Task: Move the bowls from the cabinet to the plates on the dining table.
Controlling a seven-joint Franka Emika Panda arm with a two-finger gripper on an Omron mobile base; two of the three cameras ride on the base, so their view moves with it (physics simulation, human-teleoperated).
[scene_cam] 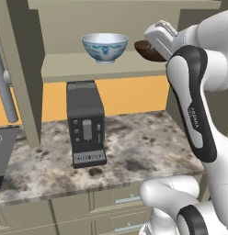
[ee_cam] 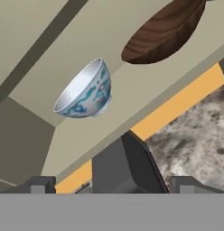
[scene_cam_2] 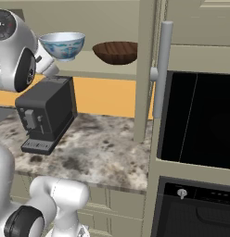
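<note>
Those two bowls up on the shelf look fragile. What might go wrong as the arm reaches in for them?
The white-and-blue bowl and the brown wooden bowl sit side by side on the cabinet shelf. Reaching for one, the open gripper might nudge the other.

A bowl knocked off the shelf would likely land on the coffee machine or stone counter below.

A round bowl may slip from a two-finger grip.

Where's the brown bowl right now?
The brown bowl sits on the open cabinet's shelf, just right of the blue-patterned bowl in the right base view, above the counter.
</note>
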